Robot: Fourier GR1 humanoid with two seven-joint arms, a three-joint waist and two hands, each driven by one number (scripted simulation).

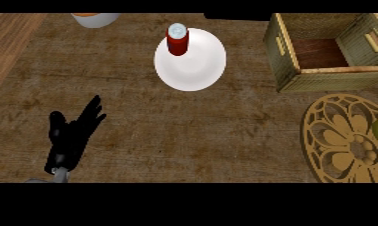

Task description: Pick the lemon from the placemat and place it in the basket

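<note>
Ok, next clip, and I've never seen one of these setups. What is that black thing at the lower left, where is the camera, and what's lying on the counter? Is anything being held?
The camera sits at the robot's head, looking steeply down at a brown counter. The black shape at the lower left is the robot's left hand on a grey forearm; its fingers are spread, pointing up, and it holds nothing. The right hand is not in the picture.

On the counter: a white plate with a red can standing at its far edge, an open basket shaped like a box at the upper right, and a round tan placemat with a flower pattern at the lower right, partly cut off. A pale bowl shows at the top left edge. A sliver of yellow-green at the right edge over the placemat may be the lemon, but too little shows to be sure.
</note>
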